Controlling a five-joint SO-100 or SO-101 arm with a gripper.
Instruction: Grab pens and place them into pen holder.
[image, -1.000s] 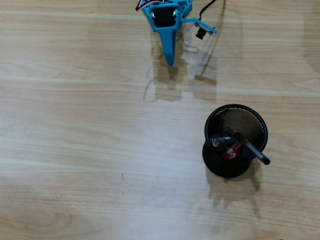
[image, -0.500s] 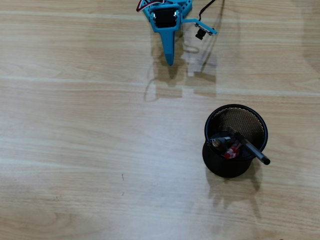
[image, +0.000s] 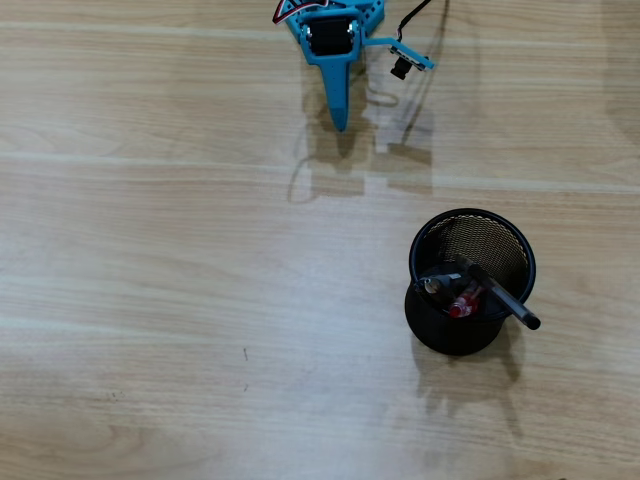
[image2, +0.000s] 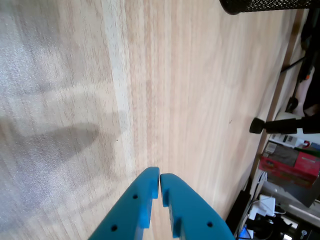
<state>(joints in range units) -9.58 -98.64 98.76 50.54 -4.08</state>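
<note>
We see our tool (image2: 159, 182) clenched on nothing, parked well apart from the pen holder (image: 445, 335), since the pens (image: 497, 295) lean inside it and the tabletop (image: 180, 300) looks bare

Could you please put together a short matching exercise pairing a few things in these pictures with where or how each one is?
Things:
1. claw
2. pen holder
3. pens
4. table

States or places:
A. leaning inside the mesh cup
B. shut, holding nothing, at the top edge of the overhead view
C. pale wood grain
D. standing upright at lower right in the overhead view

Pairs: 1-B, 2-D, 3-A, 4-C
</note>
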